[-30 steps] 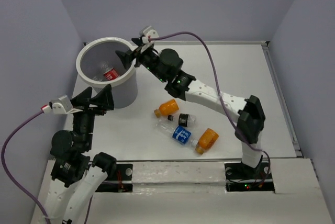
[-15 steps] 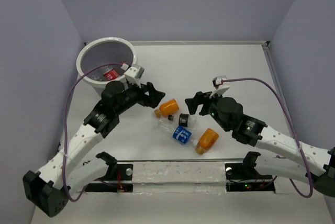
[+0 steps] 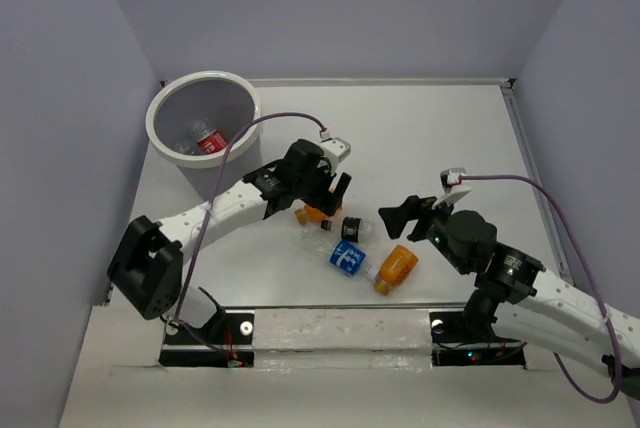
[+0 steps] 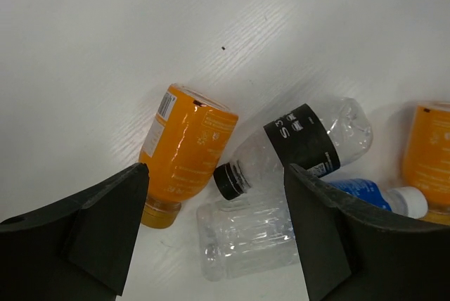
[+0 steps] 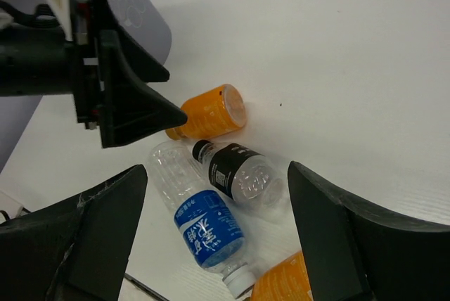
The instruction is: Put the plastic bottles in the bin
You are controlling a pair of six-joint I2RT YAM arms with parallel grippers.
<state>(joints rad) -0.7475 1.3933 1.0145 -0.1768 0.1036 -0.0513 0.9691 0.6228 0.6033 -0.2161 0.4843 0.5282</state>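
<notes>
Now coming down above the loose bottles (image 3: 348, 246) with the left gripper (image 4: 215, 169), swung across from beside the bin (image 3: 160, 108), jaws spread above an orange bottle (image 4: 186, 143) but not closed on it; back from the bin's rim with the right gripper (image 5: 218, 169), open and empty near them. Counting one red-labelled bottle (image 3: 210, 141) in the bin and four on the table (image 3: 420, 128); probably the orange bottle next.

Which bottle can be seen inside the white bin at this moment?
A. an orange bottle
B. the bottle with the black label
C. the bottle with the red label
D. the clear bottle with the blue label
C: in the top view the red-labelled bottle lies inside the bin, on its grey bottom.
</notes>
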